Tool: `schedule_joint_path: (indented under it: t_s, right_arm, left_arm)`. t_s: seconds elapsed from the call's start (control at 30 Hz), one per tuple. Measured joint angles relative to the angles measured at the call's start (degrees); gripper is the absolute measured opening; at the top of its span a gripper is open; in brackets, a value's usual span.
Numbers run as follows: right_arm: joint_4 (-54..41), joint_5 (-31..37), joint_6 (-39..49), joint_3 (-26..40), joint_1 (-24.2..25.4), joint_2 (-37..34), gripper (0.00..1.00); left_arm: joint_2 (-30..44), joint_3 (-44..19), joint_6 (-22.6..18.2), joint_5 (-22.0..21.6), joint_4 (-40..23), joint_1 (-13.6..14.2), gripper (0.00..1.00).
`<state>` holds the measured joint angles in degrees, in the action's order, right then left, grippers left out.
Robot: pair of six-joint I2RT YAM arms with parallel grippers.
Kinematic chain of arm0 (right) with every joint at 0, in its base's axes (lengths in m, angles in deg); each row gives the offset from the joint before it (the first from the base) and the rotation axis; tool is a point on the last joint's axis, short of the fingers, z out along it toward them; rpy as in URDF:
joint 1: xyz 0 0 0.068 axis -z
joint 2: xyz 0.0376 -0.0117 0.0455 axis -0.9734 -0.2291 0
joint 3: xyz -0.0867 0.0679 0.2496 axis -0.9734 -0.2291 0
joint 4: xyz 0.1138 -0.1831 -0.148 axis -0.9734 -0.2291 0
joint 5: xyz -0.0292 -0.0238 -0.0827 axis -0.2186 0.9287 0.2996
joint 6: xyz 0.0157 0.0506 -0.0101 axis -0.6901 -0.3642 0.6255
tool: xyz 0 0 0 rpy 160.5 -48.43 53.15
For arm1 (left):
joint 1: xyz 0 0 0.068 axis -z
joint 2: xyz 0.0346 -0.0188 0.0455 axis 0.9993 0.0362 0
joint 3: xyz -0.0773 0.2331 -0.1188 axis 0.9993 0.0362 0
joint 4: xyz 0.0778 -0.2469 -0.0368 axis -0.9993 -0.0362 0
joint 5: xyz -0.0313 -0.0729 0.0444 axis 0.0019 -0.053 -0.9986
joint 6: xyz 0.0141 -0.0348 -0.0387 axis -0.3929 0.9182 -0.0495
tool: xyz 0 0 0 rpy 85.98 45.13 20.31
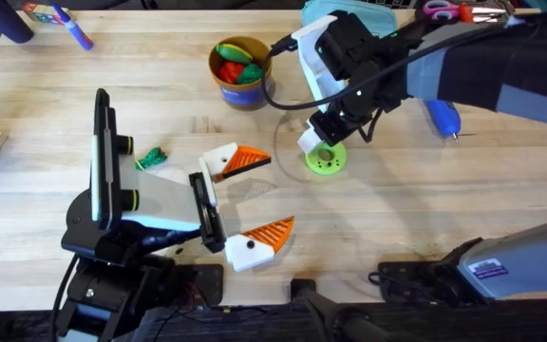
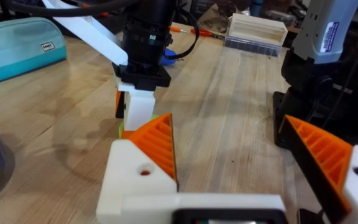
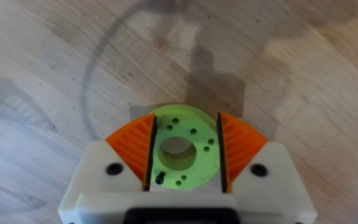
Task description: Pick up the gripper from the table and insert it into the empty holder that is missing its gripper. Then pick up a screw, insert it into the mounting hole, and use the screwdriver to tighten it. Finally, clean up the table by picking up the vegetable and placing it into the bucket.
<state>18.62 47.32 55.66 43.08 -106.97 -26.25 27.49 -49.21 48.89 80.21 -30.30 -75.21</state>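
Your wooden desk (image 1: 501, 190) carries a green disc (image 1: 326, 161), and your right tool (image 1: 323, 144) straddles it with fingers apart. Close off-centre and it skids away. The left tool (image 1: 245, 204) gapes, empty, nearby. The screwdriver (image 1: 443, 116) lies beyond the disc.
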Motion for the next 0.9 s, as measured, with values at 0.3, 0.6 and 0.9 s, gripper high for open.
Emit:
schedule_joint_path:
  t_s: [0.3, 0.6, 0.9]
  right_arm:
    - [-1.27, 0.01, -2.72, 0.27, 0.0, 0.01, 0.522]
    - [-3.62, 0.01, -4.46, 1.14, 0.0, 1.01, 0.522]
    - [-9.75, -0.02, -4.81, 1.96, 0.0, 8.05, 0.522]
  left_arm:
    - [0.0, 0.0, 0.05, -0.03, -0.05, 0.0, 0.988]
    - [0.0, 0.0, 0.05, -0.04, -0.05, 0.0, 0.988]
    - [0.0, 0.0, 0.05, -0.04, -0.05, 0.0, 0.988]
